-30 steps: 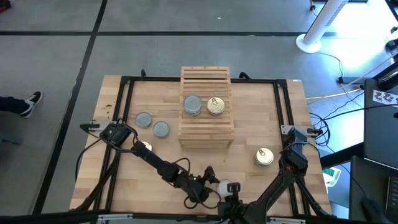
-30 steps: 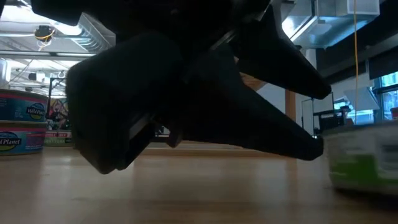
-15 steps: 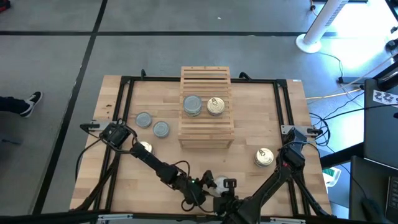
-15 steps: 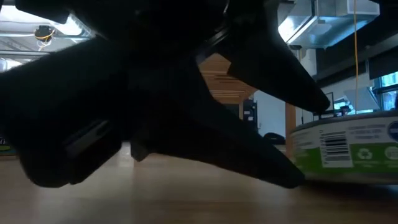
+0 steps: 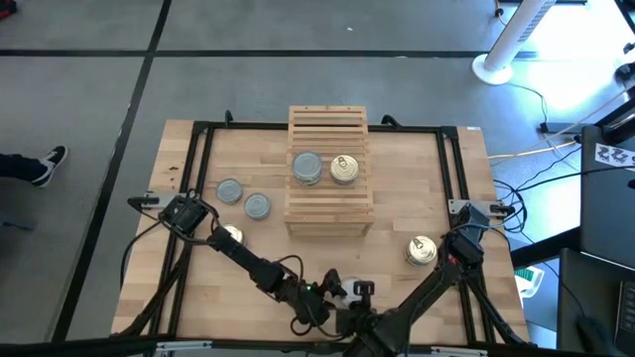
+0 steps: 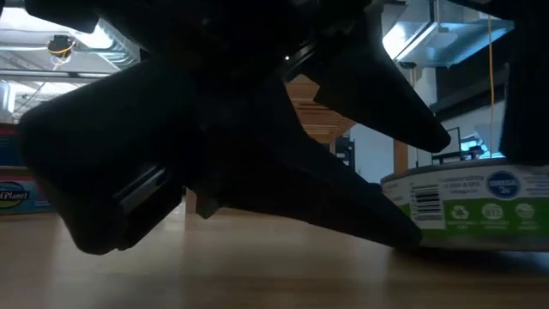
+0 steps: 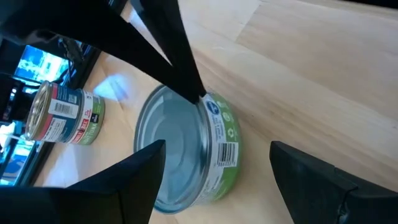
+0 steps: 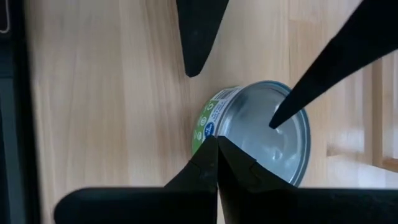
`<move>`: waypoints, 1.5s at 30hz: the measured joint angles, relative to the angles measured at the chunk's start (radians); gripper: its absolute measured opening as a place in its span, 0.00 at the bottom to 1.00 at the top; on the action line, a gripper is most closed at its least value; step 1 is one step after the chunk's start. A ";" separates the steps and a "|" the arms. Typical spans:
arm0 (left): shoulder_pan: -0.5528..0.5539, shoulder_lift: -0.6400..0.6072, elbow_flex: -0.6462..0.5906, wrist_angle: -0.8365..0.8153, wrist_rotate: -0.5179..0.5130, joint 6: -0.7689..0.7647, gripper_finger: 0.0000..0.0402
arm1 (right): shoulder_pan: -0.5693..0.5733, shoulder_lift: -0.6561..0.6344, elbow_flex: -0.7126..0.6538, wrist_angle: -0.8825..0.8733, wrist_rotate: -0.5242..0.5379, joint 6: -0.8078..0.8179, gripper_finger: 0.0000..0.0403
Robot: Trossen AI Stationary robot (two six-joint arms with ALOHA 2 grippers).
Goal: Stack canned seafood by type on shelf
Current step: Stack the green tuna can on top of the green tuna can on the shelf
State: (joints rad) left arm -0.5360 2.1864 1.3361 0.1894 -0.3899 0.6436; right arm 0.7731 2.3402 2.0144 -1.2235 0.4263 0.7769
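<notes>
The left gripper [image 7: 214, 171] sits low at the near edge of the table [image 5: 397, 159], its two fingers [image 7: 130, 180] spread wide, one on each side of a grey-topped tin [image 7: 186, 149] with a green label. The fingers straddle the tin without visibly pressing on it; the tin rests flat on the wood.

The right gripper [image 8: 217, 149] is at the same spot, its fingers pressed together into a single point. That point lies against the rim of the same green-label tin [image 8: 261, 127], holding nothing. In the low view this tin [image 6: 467, 210] stands on the tabletop at the right, behind the dark gripper bodies.

Farther out, the shelf [image 5: 329, 171] stands at the middle of the table. It carries one grey-topped can [image 5: 308, 168] and one golden-topped can [image 5: 344, 169], side by side. Two more grey-topped cans [image 5: 243, 198] lie on the table left of the shelf. A golden-topped can [image 5: 421, 251] stands near the right arm, and another [image 5: 229, 236] shows partly beside the left arm.
</notes>
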 joint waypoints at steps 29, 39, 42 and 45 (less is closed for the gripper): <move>0.006 0.000 0.000 -0.006 -0.009 -0.061 0.71 | 0.041 -0.065 0.001 -0.173 -0.057 -0.019 0.00; 0.006 0.000 -0.001 -0.006 -0.014 -0.067 0.71 | 0.080 -0.088 0.001 -0.206 -0.042 -0.019 0.02; 0.006 0.000 -0.001 -0.006 -0.015 -0.067 0.71 | 0.060 -0.085 0.001 -0.184 -0.114 -0.019 0.08; 0.006 0.000 -0.001 -0.006 -0.015 -0.067 0.71 | 0.040 -0.085 0.001 -0.151 -0.124 -0.019 0.18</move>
State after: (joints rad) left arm -0.5304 2.1864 1.3354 0.1834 -0.4053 0.5766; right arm 0.8132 2.2551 2.0155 -1.3750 0.3023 0.7578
